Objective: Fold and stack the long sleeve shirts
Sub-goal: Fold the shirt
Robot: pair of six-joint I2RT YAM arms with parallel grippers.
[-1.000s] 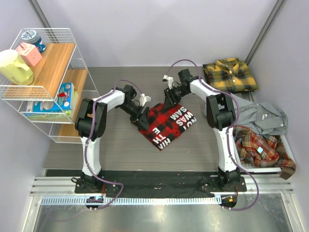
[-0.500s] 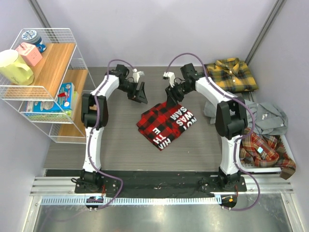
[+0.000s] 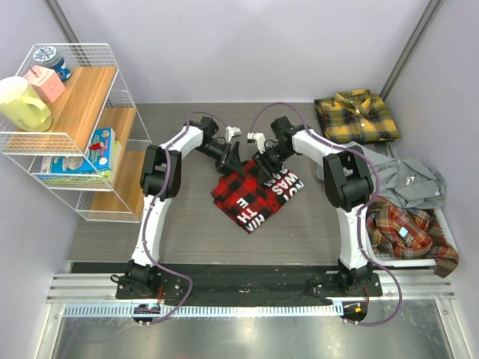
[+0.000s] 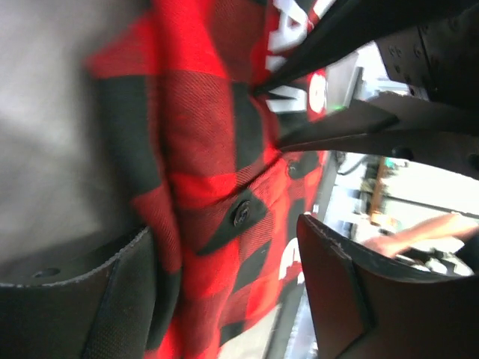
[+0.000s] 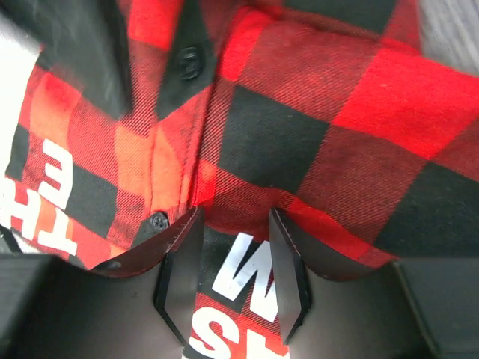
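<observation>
Looking down from the top external camera: the red-and-black check shirt point(image 3: 253, 196) lies folded into a compact oblong at mid-table point(image 3: 187, 224). It is set at a slant, with its white block lettering face up. The left gripper point(image 3: 232, 155) and right gripper point(image 3: 266, 163) are both down at the shirt's far edge, near each other, the arms reaching in from either side. The yellow-and-black plaid shirt point(image 3: 355, 116) lies folded flat in the far right corner, well apart from the red one. The grey shirt point(image 3: 415, 183) and orange-brown plaid shirt point(image 3: 408, 232) are heaped unfolded along the right side, the grey one farther back and touching the plaid. A wire shelf point(image 3: 75, 127) stands at the left, with a yellow pitcher point(image 3: 22, 103) on its top board.

Left wrist: the left gripper point(image 4: 224, 228) is released, jaws spread wide. Red check cloth fills the gap between them. A dark button point(image 4: 241, 213) on the placket sits roughly midway. Cloth laps against the inner face of one finger point(image 4: 97, 299). Contact at the other finger cannot be made out. The view is blurred toward the edges.

Right wrist: the right gripper point(image 5: 236, 217) has its fingers only narrowly parted, lying over the lettered cloth. A white "W" shows in the gap. A fold of red check rises behind the fingertips. The jaws are not pinching that fold, merely resting at it. Two dark buttons show on the placket to the left, one of them just beside the left finger point(image 5: 183, 277).
</observation>
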